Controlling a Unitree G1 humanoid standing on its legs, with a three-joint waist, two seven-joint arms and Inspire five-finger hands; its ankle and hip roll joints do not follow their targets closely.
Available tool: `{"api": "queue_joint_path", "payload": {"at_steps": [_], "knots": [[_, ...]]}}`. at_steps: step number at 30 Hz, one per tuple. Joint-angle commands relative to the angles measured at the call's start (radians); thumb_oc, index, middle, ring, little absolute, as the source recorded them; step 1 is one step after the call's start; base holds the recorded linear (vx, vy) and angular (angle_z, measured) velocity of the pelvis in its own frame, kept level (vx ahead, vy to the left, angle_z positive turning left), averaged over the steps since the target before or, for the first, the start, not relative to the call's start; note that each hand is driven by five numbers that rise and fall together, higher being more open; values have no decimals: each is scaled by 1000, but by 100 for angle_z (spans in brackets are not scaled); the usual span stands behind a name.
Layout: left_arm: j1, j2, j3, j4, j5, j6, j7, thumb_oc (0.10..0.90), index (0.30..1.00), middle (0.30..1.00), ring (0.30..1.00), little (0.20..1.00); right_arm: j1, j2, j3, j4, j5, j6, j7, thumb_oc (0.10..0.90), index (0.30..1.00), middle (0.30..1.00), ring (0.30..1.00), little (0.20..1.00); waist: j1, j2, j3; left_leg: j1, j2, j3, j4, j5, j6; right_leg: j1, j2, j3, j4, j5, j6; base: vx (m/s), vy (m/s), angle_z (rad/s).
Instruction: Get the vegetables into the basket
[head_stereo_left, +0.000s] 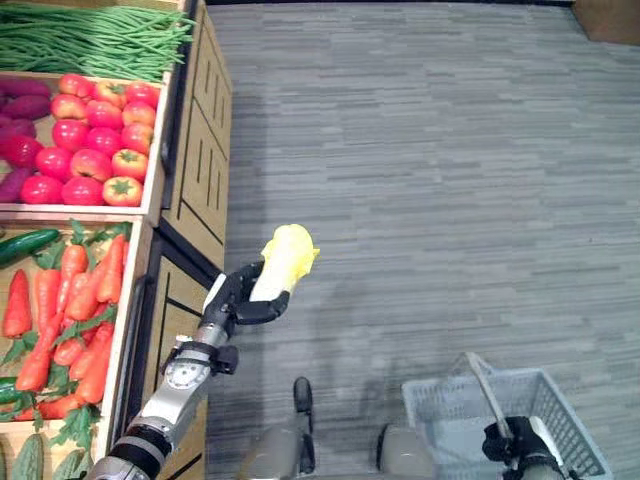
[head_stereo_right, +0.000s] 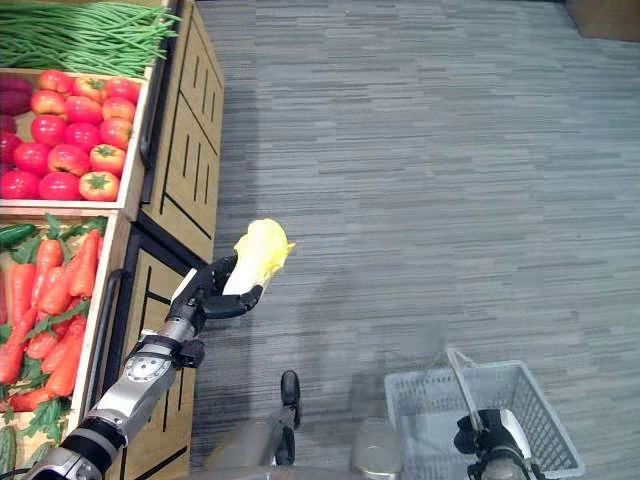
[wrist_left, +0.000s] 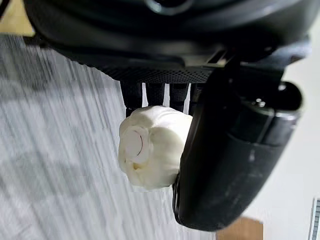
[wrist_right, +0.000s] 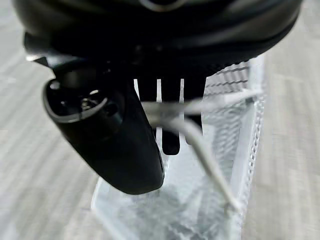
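I am holding a yellow-leafed cabbage (head_stereo_left: 286, 258) in my left hand (head_stereo_left: 243, 296), fingers and thumb curled round its pale stem end, out over the grey floor (head_stereo_left: 430, 150) just to the right of the wooden produce stand (head_stereo_left: 185, 210). The cabbage's long axis is running up and away from my palm, leafy tip pointing far and slightly right, white base seated in the grasp.

The basket (head_stereo_left: 560, 410) is sitting low at the near right, hanging from its thin handle (head_stereo_left: 487, 390), which my right hand (head_stereo_left: 512, 440) is gripping with curled fingers. So the move ahead, as I judge it, turns on one relation: the basket lies to the right of and nearer than the cabbage, well apart from it, with open floor between. My left arm would have to carry the cabbage right and toward me, or the right arm bring the basket across.

The eye views are giving that whole layout, along with the crates of carrots (head_stereo_left: 70, 320), tomatoes (head_stereo_left: 95, 150) and green beans (head_stereo_left: 90, 40) at the left. The left wrist view is adding what they cannot: the cut round base of the cabbage (wrist_left: 150, 147) wedged between my thumb and fingers. The right wrist view is showing the handle wire (wrist_right: 200, 130) crossing my fingers and the basket's clear mesh floor (wrist_right: 165, 210), apparently holding nothing yet.
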Motion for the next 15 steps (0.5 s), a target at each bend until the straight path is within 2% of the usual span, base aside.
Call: {"api": "queue_joint_path", "payload": {"at_steps": [1,5,11,15], "knots": [[-33,15,76,-143,24,-108,-7,400,300,300,300,300,-52,-54,21,-9,6,-42,-43,400,300,300,300,300,5,-38,-1,-28,64,13,52,-68,-135,18,-8,31,-212,288,35,161,41,13],[-25,13,84,-144,25,-110,-1,400,300,300,300,300,-64,-57,28,-20,4,-49,-45,400,300,300,300,300,-5,-33,16,-7,59,-15,73,-97,-133,-34,4,35,-259,273,34,121,-1,26],[-1,-4,101,-128,41,-111,9,400,300,300,300,300,-54,-59,34,-50,-16,-57,-39,400,300,300,300,300,-33,-35,33,77,28,-104,147,-185,-146,-106,-12,23,-368,312,53,233,-93,39],[24,-25,103,-112,42,-108,6,400,300,300,300,300,-21,-68,23,-61,-32,-54,-35,400,300,300,300,300,-39,-26,14,124,26,-153,170,-220,-163,-96,-16,10,-333,304,48,273,-215,38]]}}
